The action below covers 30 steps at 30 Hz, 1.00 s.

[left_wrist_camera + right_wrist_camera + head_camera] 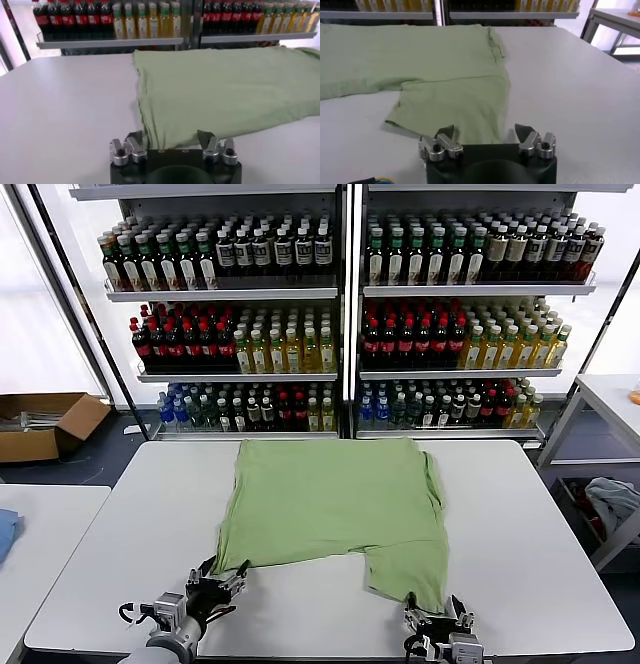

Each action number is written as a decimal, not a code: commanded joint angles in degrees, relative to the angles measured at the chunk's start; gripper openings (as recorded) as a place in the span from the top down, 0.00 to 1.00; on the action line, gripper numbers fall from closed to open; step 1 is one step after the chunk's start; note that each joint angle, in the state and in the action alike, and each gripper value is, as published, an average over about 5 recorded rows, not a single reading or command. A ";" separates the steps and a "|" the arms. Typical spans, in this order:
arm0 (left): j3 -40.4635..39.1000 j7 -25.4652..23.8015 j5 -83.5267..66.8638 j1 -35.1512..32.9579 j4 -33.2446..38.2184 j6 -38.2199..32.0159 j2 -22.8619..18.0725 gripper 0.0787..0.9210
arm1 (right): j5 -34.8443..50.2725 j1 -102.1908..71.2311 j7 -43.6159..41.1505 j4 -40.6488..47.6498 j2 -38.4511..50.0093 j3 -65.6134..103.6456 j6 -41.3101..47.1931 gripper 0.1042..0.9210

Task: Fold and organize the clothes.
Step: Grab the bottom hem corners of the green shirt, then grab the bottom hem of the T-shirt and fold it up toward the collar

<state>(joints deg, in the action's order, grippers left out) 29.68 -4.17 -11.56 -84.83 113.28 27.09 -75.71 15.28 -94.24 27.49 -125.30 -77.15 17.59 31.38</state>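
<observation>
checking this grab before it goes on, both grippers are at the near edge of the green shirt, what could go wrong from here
1. The shirt has an uneven near edge: a flap hangs lower on the right side. Lifting both corners together may fold it skewed.
2. The left gripper sits at the very corner of the hem, so its jaws might catch only a sliver and slip.
3. The right gripper faces the doubled flap; it could pinch one layer only, leaving the rest on the table.
</observation>
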 commanded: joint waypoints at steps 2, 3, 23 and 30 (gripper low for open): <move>-0.14 -0.02 0.50 -0.10 -0.12 0.09 -0.03 0.49 | 0.13 -0.07 0.12 0.35 -0.02 -0.08 -0.02 0.50; -0.17 -0.05 0.54 -0.11 -0.17 0.09 -0.04 0.53 | 0.14 -0.04 0.09 0.36 -0.05 -0.08 -0.05 0.53; 1.58 0.28 -0.13 1.51 -0.28 -2.30 -0.24 0.99 | -0.08 0.13 -2.07 -0.33 0.39 0.73 -2.16 1.00; 1.22 0.27 -0.09 1.84 3.34 -4.47 -0.52 0.99 | -0.96 1.77 -5.46 -3.95 0.13 2.53 -6.06 1.00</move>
<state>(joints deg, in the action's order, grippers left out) 30.74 -3.85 -11.65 -82.87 114.81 23.65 -76.27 14.80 -92.22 22.90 -127.79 -77.31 20.10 26.70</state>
